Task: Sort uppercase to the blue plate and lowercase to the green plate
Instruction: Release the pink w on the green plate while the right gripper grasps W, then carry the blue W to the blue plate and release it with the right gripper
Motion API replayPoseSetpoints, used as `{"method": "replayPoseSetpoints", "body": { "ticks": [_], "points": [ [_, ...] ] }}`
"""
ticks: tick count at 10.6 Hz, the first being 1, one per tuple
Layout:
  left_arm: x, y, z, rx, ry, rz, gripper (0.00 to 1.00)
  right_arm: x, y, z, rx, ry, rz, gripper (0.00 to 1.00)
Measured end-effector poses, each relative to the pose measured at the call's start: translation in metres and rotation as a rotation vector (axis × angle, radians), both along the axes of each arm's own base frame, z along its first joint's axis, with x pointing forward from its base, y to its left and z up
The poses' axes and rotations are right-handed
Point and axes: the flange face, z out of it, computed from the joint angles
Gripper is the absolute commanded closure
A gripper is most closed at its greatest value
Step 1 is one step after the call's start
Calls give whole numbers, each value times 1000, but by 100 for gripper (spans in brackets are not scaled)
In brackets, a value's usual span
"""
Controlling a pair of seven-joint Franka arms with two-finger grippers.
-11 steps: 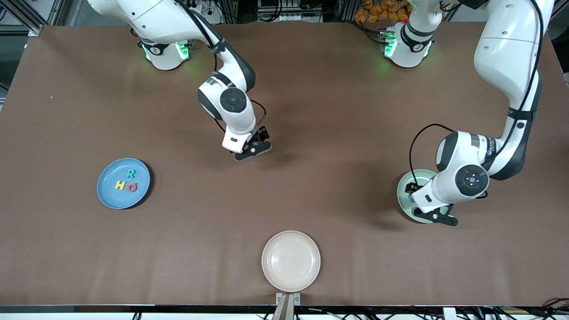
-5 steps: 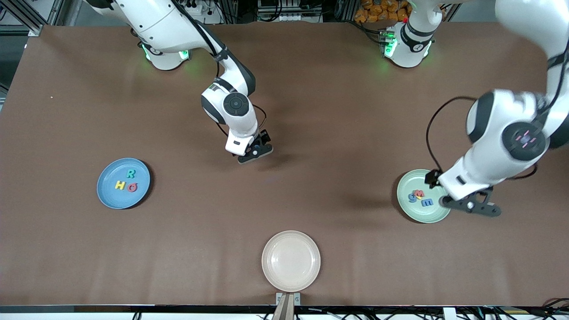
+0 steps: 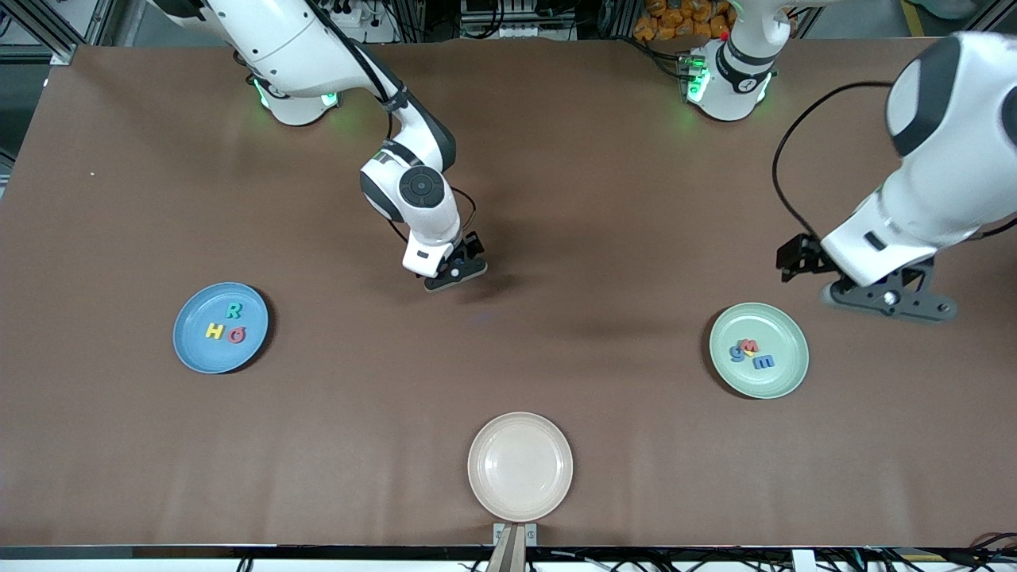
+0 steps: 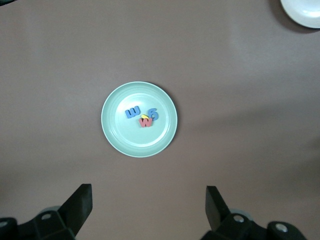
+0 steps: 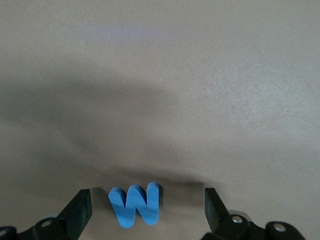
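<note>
- front view: the right tool [image 3: 454, 272] hangs low over the bare middle of the tabletop [image 3: 604, 199], fingers spread; the left tool [image 3: 888, 299] is raised beside the green plate [image 3: 786, 373], empty and spread; R, H and Q [image 3: 236, 335] lie on the blue plate [image 3: 191, 349].
- left wrist view: blue m [image 4: 133, 112], blue g [image 4: 153, 114], a red letter [image 4: 146, 122] and a yellow scrap [image 4: 144, 117] huddle in the green plate.
- right wrist view: blue M [image 5: 135, 204] lies flat between the parted fingers, untouched; likely light, soft foam; pinch across its outer strokes, gently.
</note>
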Motion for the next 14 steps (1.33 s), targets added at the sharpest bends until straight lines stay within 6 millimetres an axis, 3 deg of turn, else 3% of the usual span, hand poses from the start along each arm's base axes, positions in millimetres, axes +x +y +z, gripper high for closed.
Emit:
{"method": "replayPoseSetpoints", "body": {
  "ticks": [2, 3, 4, 5, 6, 11, 13, 14],
  "points": [
    [-7, 12, 22, -7, -7, 20, 0, -1, -1, -3, 1, 2, -3, 0],
    [-12, 12, 30, -8, -12, 19, 0, -2, -1, -4, 1, 2, -5, 16],
    [-16, 9, 37, -9, -18, 14, 0, -2, -1, -4, 1, 2, -6, 64],
    [-20, 5, 42, -10, -25, 7, 0, -1, 0, -3, 2, 0, -6, 94],
    [-22, 2, 46, -10, -32, 1, 0, 0, 1, 1, 6, -6, -6, 100],
    [-33, -3, 57, -61, -13, 3, 0, 2, 0, 7, 8, -14, -12, 100],
    [-37, 3, 61, -79, 10, 18, 0, 16, -11, 17, 4, -26, -40, 100],
    [-39, 10, 64, -88, 20, 32, 0, 32, -27, 30, -2, -34, -72, 100]
  ]
}}
